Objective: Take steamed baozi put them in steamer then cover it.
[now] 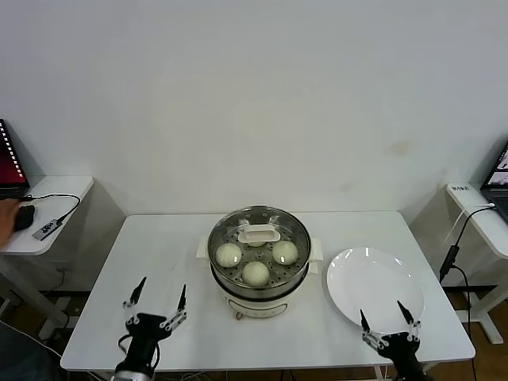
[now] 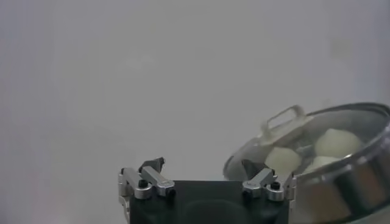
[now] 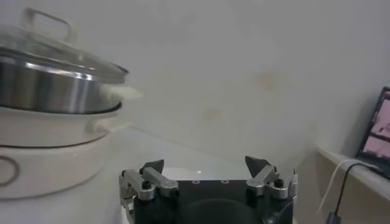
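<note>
Nearest you, at the front edge of the white surface [image 1: 159, 262], are your two claws. The left claw [image 1: 160, 296] hangs over the surface well to the left of the steamer, its fingers spread wide and holding nothing. The right claw [image 1: 386, 314] sits over the near rim of the white plate [image 1: 375, 287], likewise spread wide and empty. Each wrist view confirms it: the left claw [image 2: 204, 172] and the right claw [image 3: 206, 170] both show a clear gap between their black fingertips.

Your task's things are at the middle of the surface. The steamer [image 1: 258, 278] stands there on its cream base, with the cover [image 1: 259, 242] seated on its rim, cream handle upward. Through the glass you can see three baozi [image 1: 255, 272] lying on the perforated tray, one to the left, one to the right and one toward you; the handle hides the part of the tray behind it. From the left wrist you see the cover [image 2: 317, 131] on the pot with pale buns under it; from the right wrist the steamer [image 3: 55, 122] stands closed, close beside that claw.

The plate lies just to the right of the steamer, apart from it. Small side tables with cables stand off either end of the surface.
</note>
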Action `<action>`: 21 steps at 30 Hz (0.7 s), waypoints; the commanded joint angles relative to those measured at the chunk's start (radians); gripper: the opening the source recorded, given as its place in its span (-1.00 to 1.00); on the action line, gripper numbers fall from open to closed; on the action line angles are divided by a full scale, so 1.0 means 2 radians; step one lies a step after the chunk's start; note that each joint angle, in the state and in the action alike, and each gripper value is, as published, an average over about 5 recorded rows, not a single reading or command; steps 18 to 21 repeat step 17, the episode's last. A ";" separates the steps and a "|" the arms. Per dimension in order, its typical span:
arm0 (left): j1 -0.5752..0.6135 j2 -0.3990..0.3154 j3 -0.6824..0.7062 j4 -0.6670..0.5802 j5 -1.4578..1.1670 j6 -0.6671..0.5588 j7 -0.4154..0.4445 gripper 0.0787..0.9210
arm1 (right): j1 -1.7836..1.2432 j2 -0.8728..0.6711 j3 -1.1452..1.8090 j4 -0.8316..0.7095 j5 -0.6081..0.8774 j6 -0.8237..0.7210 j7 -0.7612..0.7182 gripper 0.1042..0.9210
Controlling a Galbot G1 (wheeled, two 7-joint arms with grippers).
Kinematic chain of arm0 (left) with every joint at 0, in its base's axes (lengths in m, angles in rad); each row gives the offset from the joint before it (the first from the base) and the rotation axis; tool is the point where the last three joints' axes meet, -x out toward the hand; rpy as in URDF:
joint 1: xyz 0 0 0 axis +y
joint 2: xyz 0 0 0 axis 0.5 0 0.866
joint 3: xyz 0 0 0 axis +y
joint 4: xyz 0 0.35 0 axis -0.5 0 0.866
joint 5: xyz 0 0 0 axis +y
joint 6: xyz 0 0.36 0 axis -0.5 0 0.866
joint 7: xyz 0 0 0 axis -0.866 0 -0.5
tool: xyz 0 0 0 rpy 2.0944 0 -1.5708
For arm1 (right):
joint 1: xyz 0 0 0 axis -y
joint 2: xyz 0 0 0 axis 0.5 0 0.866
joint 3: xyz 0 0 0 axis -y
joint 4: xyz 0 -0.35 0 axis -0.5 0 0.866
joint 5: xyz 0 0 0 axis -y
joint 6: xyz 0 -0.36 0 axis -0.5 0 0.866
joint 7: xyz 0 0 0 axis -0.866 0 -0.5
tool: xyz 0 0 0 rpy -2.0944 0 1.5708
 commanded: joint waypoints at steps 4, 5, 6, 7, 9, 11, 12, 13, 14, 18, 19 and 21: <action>0.061 -0.015 -0.034 0.033 -0.137 -0.052 -0.016 0.77 | -0.048 -0.027 -0.038 0.020 0.051 -0.005 -0.002 0.76; 0.061 -0.017 -0.034 0.032 -0.134 -0.050 -0.017 0.77 | -0.050 -0.027 -0.040 0.022 0.050 -0.006 -0.006 0.76; 0.062 -0.019 -0.034 0.031 -0.131 -0.049 -0.017 0.77 | -0.052 -0.028 -0.043 0.024 0.050 -0.006 -0.009 0.76; 0.063 -0.020 -0.033 0.029 -0.129 -0.047 -0.018 0.77 | -0.054 -0.028 -0.046 0.026 0.048 -0.006 -0.012 0.76; 0.065 -0.022 -0.033 0.025 -0.125 -0.042 -0.019 0.77 | -0.057 -0.028 -0.052 0.030 0.046 -0.007 -0.017 0.76; 0.068 -0.024 -0.033 0.023 -0.123 -0.038 -0.019 0.77 | -0.058 -0.027 -0.055 0.030 0.044 -0.007 -0.018 0.76; 0.069 -0.024 -0.033 0.022 -0.123 -0.037 -0.019 0.77 | -0.058 -0.027 -0.056 0.029 0.043 -0.007 -0.018 0.76; 0.070 -0.025 -0.033 0.022 -0.122 -0.036 -0.018 0.77 | -0.058 -0.026 -0.057 0.028 0.043 -0.008 -0.017 0.76; 0.071 -0.025 -0.032 0.022 -0.121 -0.036 -0.016 0.77 | -0.057 -0.026 -0.056 0.026 0.043 -0.008 -0.016 0.76; 0.075 -0.025 -0.031 0.022 -0.119 -0.035 -0.012 0.77 | -0.056 -0.026 -0.056 0.024 0.044 -0.008 -0.014 0.76; 0.075 -0.025 -0.031 0.022 -0.119 -0.035 -0.012 0.77 | -0.056 -0.026 -0.056 0.024 0.044 -0.008 -0.014 0.76; 0.075 -0.025 -0.031 0.022 -0.119 -0.035 -0.012 0.77 | -0.056 -0.026 -0.056 0.024 0.044 -0.008 -0.014 0.76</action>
